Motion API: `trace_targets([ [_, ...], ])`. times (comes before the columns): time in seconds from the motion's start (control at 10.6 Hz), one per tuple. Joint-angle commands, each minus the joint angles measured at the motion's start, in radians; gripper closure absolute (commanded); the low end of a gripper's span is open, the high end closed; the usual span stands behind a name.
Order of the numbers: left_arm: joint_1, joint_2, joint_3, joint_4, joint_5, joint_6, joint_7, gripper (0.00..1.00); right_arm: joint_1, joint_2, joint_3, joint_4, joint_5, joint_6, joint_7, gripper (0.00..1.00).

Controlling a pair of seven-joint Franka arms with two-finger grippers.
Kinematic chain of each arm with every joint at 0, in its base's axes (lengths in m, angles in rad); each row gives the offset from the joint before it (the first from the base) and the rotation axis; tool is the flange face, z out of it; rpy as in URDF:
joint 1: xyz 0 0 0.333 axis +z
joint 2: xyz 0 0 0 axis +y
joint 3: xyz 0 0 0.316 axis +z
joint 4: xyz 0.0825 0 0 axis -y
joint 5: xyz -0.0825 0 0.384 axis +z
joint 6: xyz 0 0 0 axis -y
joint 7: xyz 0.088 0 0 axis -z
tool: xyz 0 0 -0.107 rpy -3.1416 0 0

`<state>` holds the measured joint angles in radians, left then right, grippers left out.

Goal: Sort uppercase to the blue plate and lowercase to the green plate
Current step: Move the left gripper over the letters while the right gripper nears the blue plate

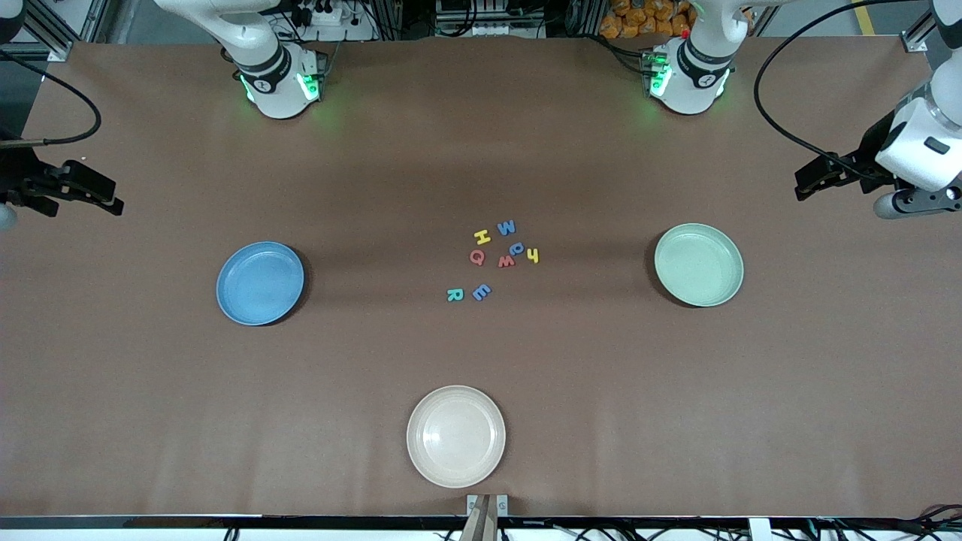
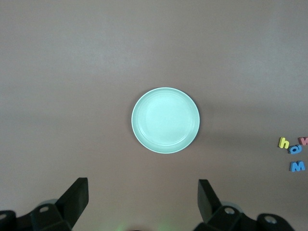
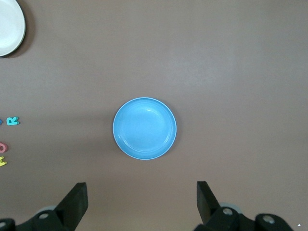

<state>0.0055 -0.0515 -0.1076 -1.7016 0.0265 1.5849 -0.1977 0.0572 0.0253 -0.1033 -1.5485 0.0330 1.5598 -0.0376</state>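
Several foam letters lie in a cluster mid-table: yellow H [image 1: 482, 237], red Q [image 1: 476, 258], green R [image 1: 454, 294], blue E [image 1: 481, 292], blue M [image 1: 506, 227], rounded blue letter [image 1: 516, 248], red w [image 1: 506, 261], yellow h [image 1: 533, 255]. The empty blue plate [image 1: 260, 283] sits toward the right arm's end, the empty green plate [image 1: 698, 264] toward the left arm's end. My left gripper [image 1: 808, 180] is open and empty, high over the table's end past the green plate [image 2: 165, 120]. My right gripper [image 1: 105, 194] is open and empty, high over the end past the blue plate [image 3: 144, 128].
An empty cream plate [image 1: 455, 436] sits nearer to the front camera than the letters, close to the table's front edge. Bare brown table lies between the letters and each plate. Both arm bases stand along the table's edge farthest from the front camera.
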Motion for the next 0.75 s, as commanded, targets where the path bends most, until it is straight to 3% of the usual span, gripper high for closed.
trace_targets([
  [0.0, 0.002, -0.016, -0.064, -0.03, -0.004, 0.003, -0.09, 0.0, -0.01, -0.024, -0.003, -0.039, 0.019, 0.028, -0.03, 0.0],
  [0.19, 0.001, -0.002, -0.084, -0.044, -0.007, 0.018, -0.098, 0.0, -0.01, -0.031, -0.003, -0.047, 0.019, 0.029, -0.03, 0.0],
  [0.47, -0.001, 0.022, -0.162, -0.159, -0.023, 0.2, -0.21, 0.0, -0.008, -0.03, 0.0, -0.062, 0.018, 0.031, -0.03, 0.0],
  [0.66, -0.001, 0.091, -0.217, -0.167, -0.023, 0.277, -0.282, 0.0, -0.008, -0.033, 0.004, -0.065, 0.019, 0.022, -0.03, 0.0],
])
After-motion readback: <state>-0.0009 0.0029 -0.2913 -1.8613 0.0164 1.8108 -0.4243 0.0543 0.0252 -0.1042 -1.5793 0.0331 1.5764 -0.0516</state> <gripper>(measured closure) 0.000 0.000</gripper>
